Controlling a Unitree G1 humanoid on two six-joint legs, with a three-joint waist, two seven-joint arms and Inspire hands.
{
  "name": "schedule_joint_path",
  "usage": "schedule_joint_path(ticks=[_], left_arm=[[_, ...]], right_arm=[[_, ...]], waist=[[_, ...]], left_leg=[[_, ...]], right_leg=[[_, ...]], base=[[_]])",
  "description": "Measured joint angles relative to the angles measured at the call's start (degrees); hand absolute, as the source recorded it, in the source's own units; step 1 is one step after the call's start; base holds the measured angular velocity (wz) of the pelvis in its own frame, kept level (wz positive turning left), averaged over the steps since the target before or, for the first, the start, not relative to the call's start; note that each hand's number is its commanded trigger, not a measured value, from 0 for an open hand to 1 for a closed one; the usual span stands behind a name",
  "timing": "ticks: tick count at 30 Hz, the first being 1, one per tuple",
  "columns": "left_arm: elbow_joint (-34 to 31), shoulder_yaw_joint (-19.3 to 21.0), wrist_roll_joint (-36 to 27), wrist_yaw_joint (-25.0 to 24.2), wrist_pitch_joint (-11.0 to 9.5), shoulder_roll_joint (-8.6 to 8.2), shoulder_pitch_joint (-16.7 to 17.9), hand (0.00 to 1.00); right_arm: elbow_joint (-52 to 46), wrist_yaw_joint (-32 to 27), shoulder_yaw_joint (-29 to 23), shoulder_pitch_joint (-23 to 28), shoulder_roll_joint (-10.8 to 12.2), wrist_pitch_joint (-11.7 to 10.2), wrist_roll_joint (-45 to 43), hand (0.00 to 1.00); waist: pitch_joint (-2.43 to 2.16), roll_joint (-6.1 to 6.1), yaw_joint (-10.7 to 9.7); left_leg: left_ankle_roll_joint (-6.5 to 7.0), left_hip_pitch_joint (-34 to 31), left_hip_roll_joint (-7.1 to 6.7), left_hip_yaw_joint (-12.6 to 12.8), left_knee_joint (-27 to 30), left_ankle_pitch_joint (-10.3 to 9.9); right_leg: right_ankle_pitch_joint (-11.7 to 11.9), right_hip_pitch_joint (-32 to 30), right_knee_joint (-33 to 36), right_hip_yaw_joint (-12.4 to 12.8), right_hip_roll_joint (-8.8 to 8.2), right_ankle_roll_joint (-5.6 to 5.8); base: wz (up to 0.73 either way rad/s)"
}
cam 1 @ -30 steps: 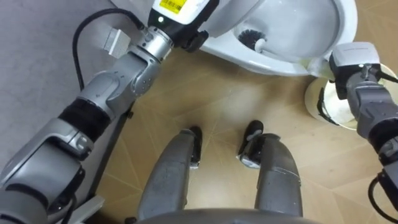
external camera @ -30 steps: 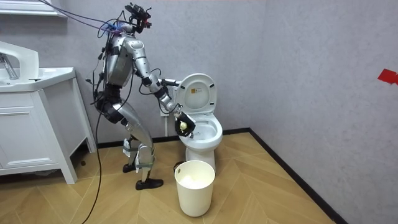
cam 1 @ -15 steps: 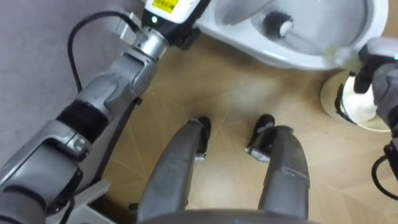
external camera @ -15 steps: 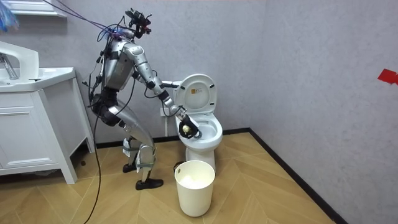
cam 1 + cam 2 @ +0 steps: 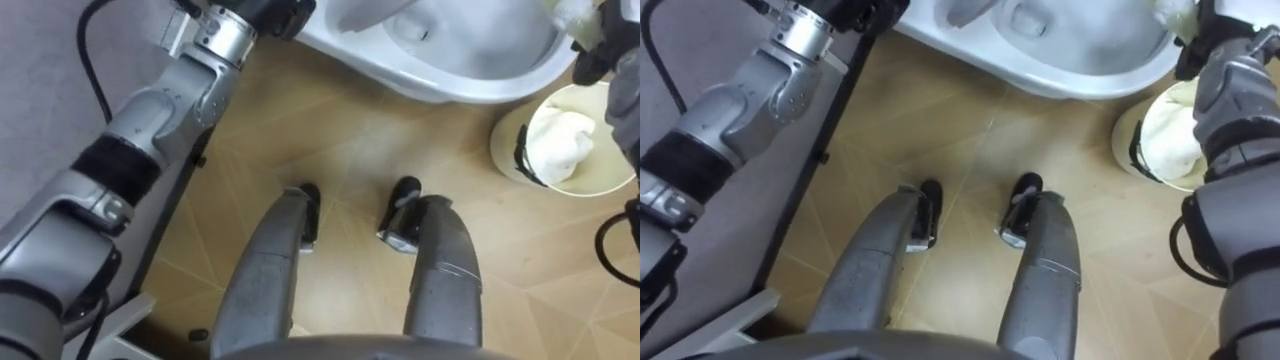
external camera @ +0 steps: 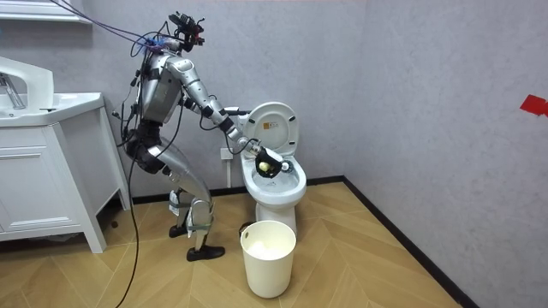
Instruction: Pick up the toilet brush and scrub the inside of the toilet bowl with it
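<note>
You have the robot standing square before the toilet bowl (image 5: 455,85), waste bin (image 5: 498,140) at its right, the right arm reaching over the rim, probably to scrub inside. The fingers of the left hand (image 5: 270,10) and right hand (image 5: 1198,35) run past the top edge, so I cannot tell what either grips.

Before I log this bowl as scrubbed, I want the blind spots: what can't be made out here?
Left hand: cut off by the eye views' top edge; too small in the room view.
Right hand: largely hidden at that edge.
Toilet bowl: inside blurred, far part cut off; contents unreadable.
</note>
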Motion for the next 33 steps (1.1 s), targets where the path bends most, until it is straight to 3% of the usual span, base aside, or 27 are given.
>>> schedule_joint_path(ticks=[9, 14, 15, 16, 18, 21, 24, 29, 33], left_arm=[[-0.1, 0.9, 0.2, -0.5, 1.1, 0.34, 0.2, 0.0], [-0.1, 1.5, 0.3, -1.1, 1.2, 0.16, 0.5, 0.0], [-0.1, 1.6, 0.3, -1.2, 1.0, -0.16, 0.5, 0.0], [-0.1, 1.6, 0.2, -1.6, 1.0, -0.63, 0.6, 0.0], [-0.1, 1.7, 0.2, -2.4, 0.9, -1.06, 0.9, 0.0], [-0.2, 2.4, 0.2, -3.7, 0.7, -0.99, 1.7, 0.0], [-0.8, 2.6, 0.2, -3.8, 0.2, -1.0, 1.9, 0.0], [-2.4, 3.7, -0.3, -3.8, -1.2, -1.15, 2.8, 0.0], [-7.6, 6.1, -1.7, -3.9, -2.1, -1.09, 6.9, 0.0]], right_arm=[[-0.5, 0.0, -0.5, -0.1, 0.0, 1.2, -4.5, 1.0], [-2.2, 2.3, 1.8, 1.8, 0.0, 2.4, -8.1, 1.0], [-2.3, 3.2, 2.2, 2.5, 0.0, 2.6, -9.6, 1.0], [-2.3, 4.1, 3.6, 3.4, 0.0, 3.0, -11.4, 1.0], [-2.2, 6.2, 3.9, 5.4, 0.1, 2.9, -13.4, 1.0], [-2.2, 7.9, 4.3, 8.3, -0.5, 4.9, -14.0, 1.0], [-2.0, 10.6, 6.4, 11.5, -0.7, 5.5, -15.3, 1.0], [-2.5, 11.0, 6.6, 13.8, -1.5, 5.4, -15.3, 1.0], [-6.0, 11.3, 5.6, 19.8, -1.3, 4.9, -12.2, 1.0]], waist=[[0.02, -0.04, 0.6], [0.09, 0.22, 1.5], [0.22, 0.56, 2.6], [0.62, 1.43, 3.6], [0.61, 2.23, 4.7], [0.55, 4.38, 5.7], [0.02, 5.4, 7.1], [-0.7, 6.44, 6.5], [-1.4, 6.5, 4.6]], left_leg=[[0.2, 0.4, 0.05, 0.1, 0.2, -0.3], [-0.16, 2.1, 0.3, -1.0, 0.0, -0.5], [-0.27, 2.9, 0.42, -1.2, 0.0, -0.6], [-0.24, 4.2, 0.54, -1.6, -0.1, -0.8], [-0.18, 5.7, 0.04, -1.7, -0.9, -0.8], [0.14, 7.2, -0.01, -2.0, -1.2, -1.0], [0.19, 8.6, -0.02, -1.6, -2.7, -1.0], [0.19, 11.3, -0.03, -1.2, -4.5, -1.0], [0.13, 15.1, -0.11, -1.2, -6.9, -0.9]], right_leg=[[-0.1, 0.2, 0.4, 0.1, -0.19, 0.04], [-0.2, 3.1, -1.2, -1.3, 0.47, 0.01], [-0.2, 4.0, -1.6, -1.4, 0.71, 0.05], [-0.2, 5.7, -2.1, -1.9, 0.73, 0.06], [-0.4, 7.0, -2.2, -2.2, 0.19, 0.32], [-1.0, 8.8, -2.4, -2.9, -0.34, 0.71], [-0.9, 10.0, -3.3, -3.1, -0.27, 0.71], [-1.3, 11.9, -3.6, -3.0, -0.32, 0.85], [-1.8, 15.4, -5.3, -3.0, -0.05, 1.28]], base=[[0.0], [0.03], [0.0], [0.0], [0.11], [0.12], [-0.03], [-0.01], [0.03]])
